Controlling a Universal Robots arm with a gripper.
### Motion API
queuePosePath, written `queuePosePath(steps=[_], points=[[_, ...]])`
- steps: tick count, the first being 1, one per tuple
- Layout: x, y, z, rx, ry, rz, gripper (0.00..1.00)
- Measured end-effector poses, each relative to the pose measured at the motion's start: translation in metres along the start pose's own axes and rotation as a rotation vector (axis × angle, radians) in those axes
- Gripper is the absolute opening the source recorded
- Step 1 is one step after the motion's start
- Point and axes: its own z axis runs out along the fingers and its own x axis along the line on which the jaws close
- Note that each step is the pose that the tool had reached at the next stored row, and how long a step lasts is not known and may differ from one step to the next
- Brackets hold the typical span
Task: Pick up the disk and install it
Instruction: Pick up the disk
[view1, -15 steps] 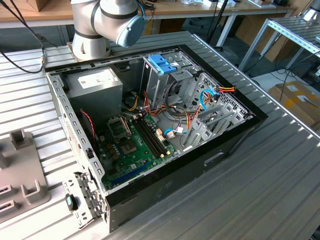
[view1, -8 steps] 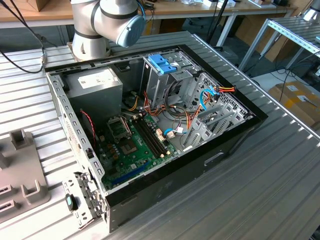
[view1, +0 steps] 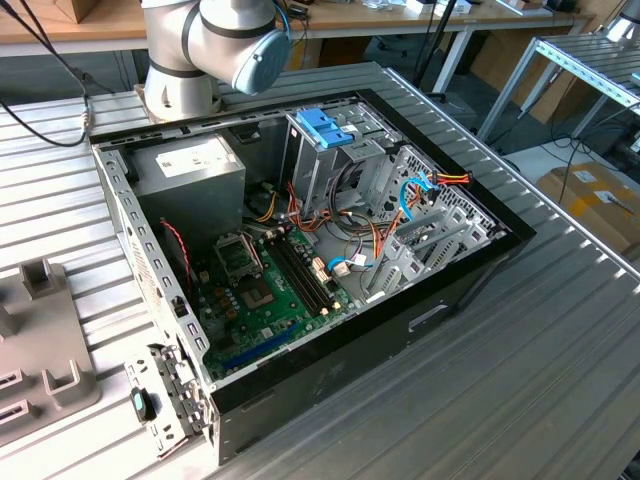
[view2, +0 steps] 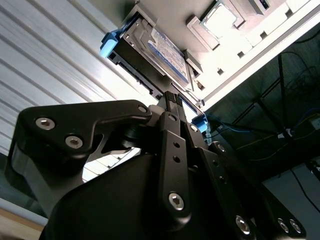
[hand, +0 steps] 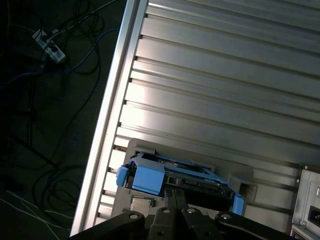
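Edge: the ribbed aluminium table (hand: 225, 75) ends in a straight edge just beside the grey holder (hand: 241, 176). Past that edge lies dark floor (hand: 30, 150) with loose cables.
Open room: bare ribs stretch away from the holder on the side opposite the gripper (hand: 175, 191).
Disk: the disk (hand: 192, 176) stands on its long edge in the holder. Its long axis runs along the ribs, and one blue rail end points toward the table edge.
Fingers: pressed together, with the tips at the disk's near long side in both wrist views.
Room: in the exterior view, an open computer case (view1: 450, 290) stands on ribbed tabletop.

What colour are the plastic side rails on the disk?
Bright blue. The side rails of the disk show best in the first wrist view.
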Motion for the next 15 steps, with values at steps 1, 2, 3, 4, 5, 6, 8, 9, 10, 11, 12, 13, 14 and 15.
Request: queuePosePath(steps=[1,2,3,4,5,6,8,9,10,11,12,13,14,15], points=[[0.0000,0.0000,0.0000,0.0000,0.0000,0.000,0.11],[0.0000,0.0000,0.0000,0.0000,0.0000,0.000,0.11],[0.0000,0.0000,0.0000,0.0000,0.0001,0.000,0.11],[0.0000,0.0000,0.0000,0.0000,0.0001,0.000,0.11],[0.0000,0.0000,0.0000,0.0000,0.0001,0.000,0.11],[0.0000,0.0000,0.0000,0.0000,0.0001,0.000,0.11],[0.0000,0.0000,0.0000,0.0000,0.0001,0.000,0.11],[0.0000,0.0000,0.0000,0.0000,0.0001,0.000,0.11],[0.0000,0.0000,0.0000,0.0000,0.0000,-0.001,0.11],[0.0000,0.0000,0.0000,0.0001,0.0003,-0.006,0.11],[0.0000,0.0000,0.0000,0.0001,0.0004,-0.011,0.11],[0.0000,0.0000,0.0000,0.0002,0.0007,-0.016,0.11],[0.0000,0.0000,0.0000,0.0004,0.0011,-0.025,0.11],[0.0000,0.0000,0.0000,0.0004,0.0013,-0.032,0.11]])
